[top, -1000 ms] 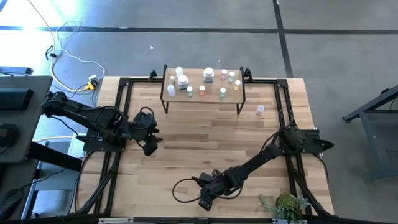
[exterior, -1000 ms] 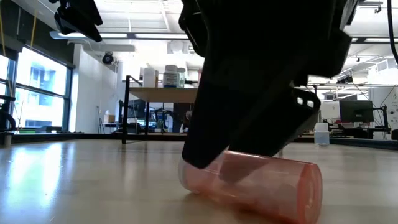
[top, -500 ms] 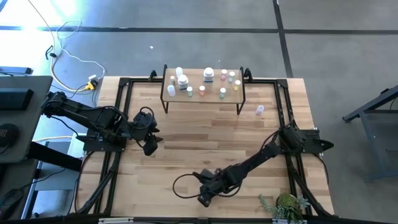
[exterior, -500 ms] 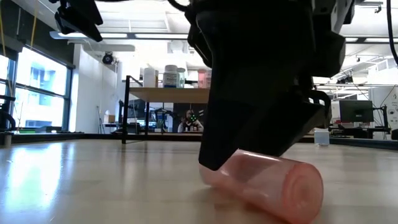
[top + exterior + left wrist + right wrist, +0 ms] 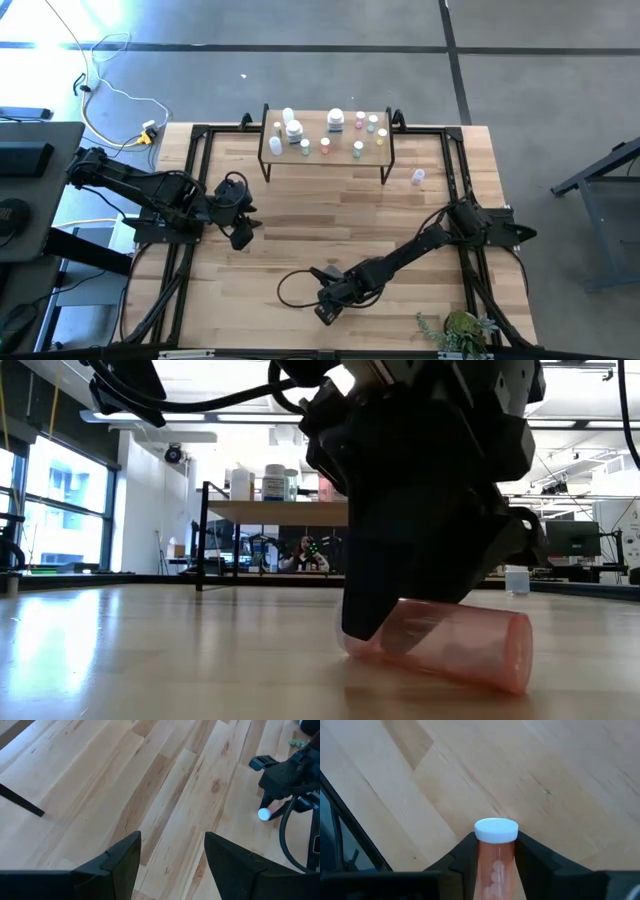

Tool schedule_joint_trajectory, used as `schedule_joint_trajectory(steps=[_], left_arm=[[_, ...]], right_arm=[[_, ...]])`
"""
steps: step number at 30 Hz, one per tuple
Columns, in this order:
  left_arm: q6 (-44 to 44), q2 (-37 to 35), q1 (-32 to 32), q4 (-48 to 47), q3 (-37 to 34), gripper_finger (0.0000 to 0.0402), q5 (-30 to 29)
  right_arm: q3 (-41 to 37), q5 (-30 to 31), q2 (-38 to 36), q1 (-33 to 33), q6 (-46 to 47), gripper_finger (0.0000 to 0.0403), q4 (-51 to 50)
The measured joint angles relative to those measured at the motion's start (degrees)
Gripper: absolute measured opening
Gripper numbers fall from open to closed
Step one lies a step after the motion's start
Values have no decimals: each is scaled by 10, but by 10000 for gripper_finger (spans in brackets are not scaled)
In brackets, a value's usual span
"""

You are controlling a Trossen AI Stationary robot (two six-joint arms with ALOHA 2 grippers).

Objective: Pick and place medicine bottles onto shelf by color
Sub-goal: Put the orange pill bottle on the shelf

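Light wood tabletop (image 5: 300, 240) is left bare across its middle, between the shelf (image 5: 326, 150) at the far edge and the near edge. Black frame rails (image 5: 196, 180) run along the left and right sides. Close to the near edge, the right gripper (image 5: 327, 308) is lowered to the surface, and a pink bottle (image 5: 495, 860) with a white cap, lying on its side, is clamped between its fingers (image 5: 465, 852). Small bottles (image 5: 330, 132) are stood on the shelf; one pale bottle (image 5: 418, 177) is stood on the table just right of it. The left gripper (image 5: 172, 852) is held over the left side, fingers apart, nothing between them.
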Motion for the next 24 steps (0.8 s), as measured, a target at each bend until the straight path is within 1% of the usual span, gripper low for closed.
schedule_joint_trajectory(steps=[5,7,11,18,24], left_arm=[[3,0,0,0,0,207,0],[3,0,0,0,0,207,0],[0,0,0,0,0,207,25],[8,0,0,0,0,207,28],[9,0,1,0,0,207,28]], right_arm=[[1,-5,0,0,-1,87,-3],[11,-5,1,1,-15,82,-12],[43,-1,5,1,-44,83,-52],[107,38,6,-14,-94,84,-152],[164,62,6,-22,-137,84,-176]])
